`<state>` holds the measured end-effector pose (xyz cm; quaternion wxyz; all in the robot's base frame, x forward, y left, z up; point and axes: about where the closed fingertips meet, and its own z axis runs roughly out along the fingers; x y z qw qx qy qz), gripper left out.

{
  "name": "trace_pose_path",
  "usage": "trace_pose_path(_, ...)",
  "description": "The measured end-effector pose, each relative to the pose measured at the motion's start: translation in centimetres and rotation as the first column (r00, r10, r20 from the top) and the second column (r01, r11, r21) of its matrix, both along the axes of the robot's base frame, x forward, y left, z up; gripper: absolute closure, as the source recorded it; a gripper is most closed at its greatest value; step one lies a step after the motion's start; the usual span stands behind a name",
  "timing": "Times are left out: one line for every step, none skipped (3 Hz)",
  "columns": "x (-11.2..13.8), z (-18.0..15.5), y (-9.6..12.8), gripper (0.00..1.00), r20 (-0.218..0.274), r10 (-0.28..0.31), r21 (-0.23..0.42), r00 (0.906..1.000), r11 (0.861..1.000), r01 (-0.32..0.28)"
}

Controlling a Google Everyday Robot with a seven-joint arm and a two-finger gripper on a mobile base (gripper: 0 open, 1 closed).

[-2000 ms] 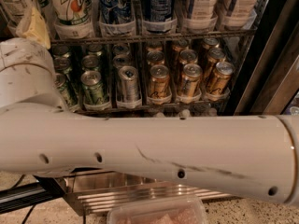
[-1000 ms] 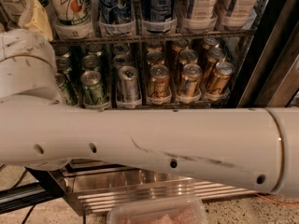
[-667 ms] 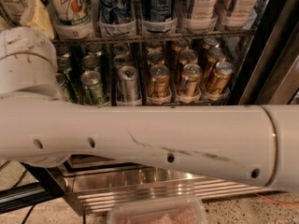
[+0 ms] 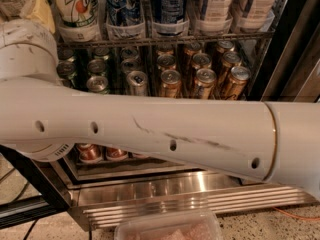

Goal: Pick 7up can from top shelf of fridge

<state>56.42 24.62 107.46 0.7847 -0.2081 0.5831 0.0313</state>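
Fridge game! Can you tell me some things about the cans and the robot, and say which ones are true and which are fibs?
1. The 7up can stands on the top shelf of the fridge. True.
2. The tall blue cans stand to the left of the 7up can. False: they stand to its right.
3. The gripper is up in the top left corner, left of the 7up can. True.
4. The short cans sit on a rack above the tall ones. False: they sit on the rack below.
5. The arm stretches across in front of the fridge. True.
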Motion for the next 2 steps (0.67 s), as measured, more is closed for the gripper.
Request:
trace_pose_path(0.58,0.28,-0.33,0.46,0.000,-0.014,0.009,0.9999,1.000,0.014)
trace_pose_path(1.06,0.70,-0.97,0.46,0.004,-0.035,0.022,0.9994,0.999,0.035)
